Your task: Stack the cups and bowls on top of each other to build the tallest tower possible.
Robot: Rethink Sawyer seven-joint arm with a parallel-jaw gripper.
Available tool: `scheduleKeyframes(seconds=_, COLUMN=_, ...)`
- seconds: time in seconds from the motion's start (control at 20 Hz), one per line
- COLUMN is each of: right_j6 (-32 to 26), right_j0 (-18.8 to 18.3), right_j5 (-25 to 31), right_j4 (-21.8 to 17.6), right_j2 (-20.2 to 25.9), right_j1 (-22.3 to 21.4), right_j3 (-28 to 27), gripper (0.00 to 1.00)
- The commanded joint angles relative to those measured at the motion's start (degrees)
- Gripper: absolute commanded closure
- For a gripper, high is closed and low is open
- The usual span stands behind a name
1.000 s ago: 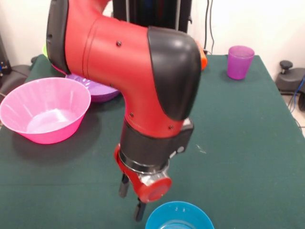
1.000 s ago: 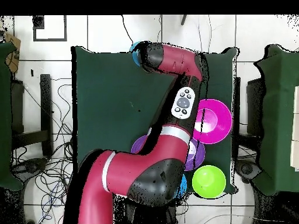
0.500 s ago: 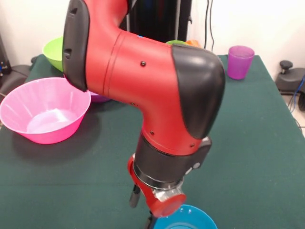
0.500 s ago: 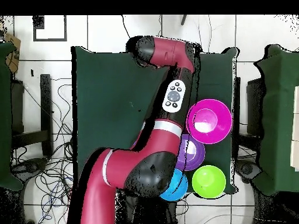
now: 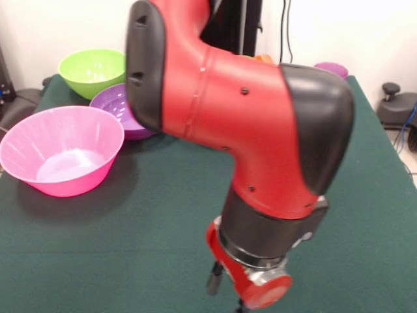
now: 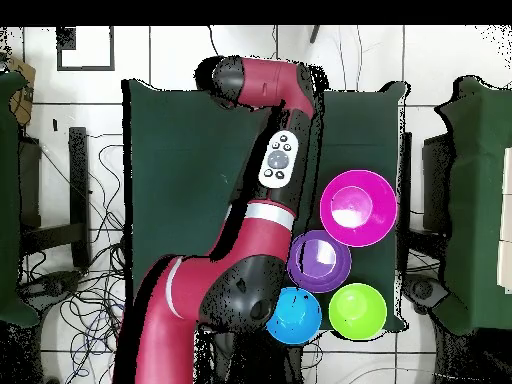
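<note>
In the front view my gripper [image 5: 227, 295] hangs at the table's near edge. Its two dark fingers [image 5: 214, 279] stand apart with nothing seen between them. The big pink bowl [image 5: 62, 153] sits at the left, with a purple bowl [image 5: 116, 104] and a lime green bowl [image 5: 91, 70] behind it. Only the rim of the purple cup [image 5: 332, 66] and a bit of the orange cup [image 5: 264, 59] show past the arm. The overhead view shows the pink bowl [image 6: 357, 207], purple bowl [image 6: 319, 261], lime green bowl [image 6: 357, 311] and a blue bowl [image 6: 294, 316]. The green cup and red bowl are hidden.
My thick red arm [image 5: 241, 124] fills the middle of the front view and hides the table behind it. In the overhead view the arm [image 6: 270, 180] crosses the green table [image 6: 170, 180] from the base to the far edge.
The arm has swung right and lower in the front view. The lime green and purple bowls have come into fuller sight. The blue bowl at the near edge is now hidden, and most of the purple cup too.
</note>
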Motion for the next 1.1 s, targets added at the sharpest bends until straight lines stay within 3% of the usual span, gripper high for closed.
scheduleKeyframes(seconds=0.05, right_j6=11.8, right_j0=3.8, right_j5=4.6, right_j4=0.5, right_j2=1.3, right_j1=-1.8, right_j3=4.7, gripper=0.00)
scheduleKeyframes(seconds=0.25, right_j6=6.1, right_j0=5.7, right_j5=0.6, right_j4=-0.9, right_j2=6.8, right_j1=-7.5, right_j3=14.4, gripper=0.00)
scheduleKeyframes(seconds=0.5, right_j6=2.6, right_j0=7.1, right_j5=-3.1, right_j4=-2.2, right_j2=9.7, right_j1=-13.2, right_j3=24.4, gripper=0.00)
scheduleKeyframes(seconds=0.65, right_j6=-2.7, right_j0=8.2, right_j5=-4.5, right_j4=-3.2, right_j2=11.9, right_j1=-21.5, right_j3=36.9, gripper=0.00)
scheduleKeyframes(seconds=0.95, right_j6=-16.0, right_j0=5.8, right_j5=-10.9, right_j4=-7.6, right_j2=15.8, right_j1=-32.1, right_j3=55.3, gripper=0.00)
scheduleKeyframes(seconds=1.1, right_j6=-21.0, right_j0=3.7, right_j5=-11.0, right_j4=-9.4, right_j2=18.1, right_j1=-35.9, right_j3=60.7, gripper=0.00)
